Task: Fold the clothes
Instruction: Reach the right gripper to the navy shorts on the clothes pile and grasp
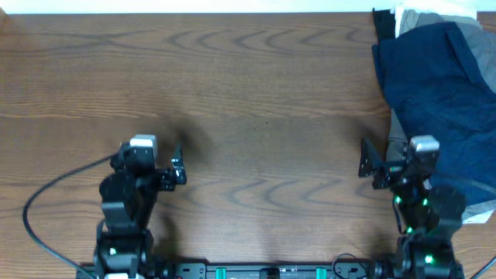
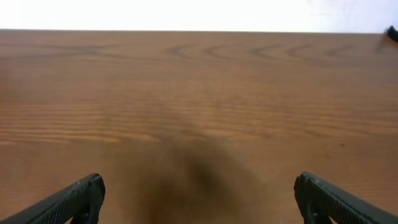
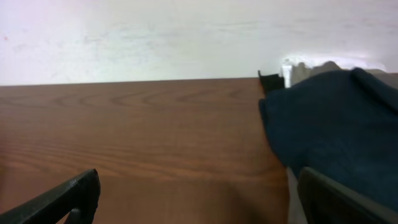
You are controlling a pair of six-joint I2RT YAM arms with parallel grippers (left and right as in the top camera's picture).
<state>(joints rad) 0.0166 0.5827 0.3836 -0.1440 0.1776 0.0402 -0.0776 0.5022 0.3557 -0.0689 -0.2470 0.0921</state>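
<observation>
The dark navy shorts point(image 1: 442, 85) lie crumpled at the upper right of the overhead frame. They run down the right edge to where the right arm's body overlaps them. They rest on top of a light grey garment point(image 1: 467, 29). A white cloth piece point(image 1: 411, 11) and a black cloth piece point(image 1: 380, 23) show at the pile's far edge.

In the right wrist view the shorts point(image 3: 336, 124) fill the right side, with the black piece point(image 3: 268, 81), the white piece point(image 3: 287, 70) and the grey garment point(image 3: 317, 66) peeking out behind them.

The right gripper point(image 1: 365, 160) sits in the lower right of the overhead frame, just left of the pile, holding nothing. In its own view its jaws are spread wide point(image 3: 199, 202). The right-hand finger point(image 3: 336, 199) stands in front of the navy cloth, and contact cannot be judged.

The left gripper point(image 1: 179, 166) is in the lower left of the overhead frame, well apart from the clothes. It is likewise spread wide point(image 2: 199, 202) over bare wood, gripping nothing.

The brown wood-grain table point(image 1: 256, 77) carries everything. A black cable point(image 1: 43, 198) loops at the lower left.
</observation>
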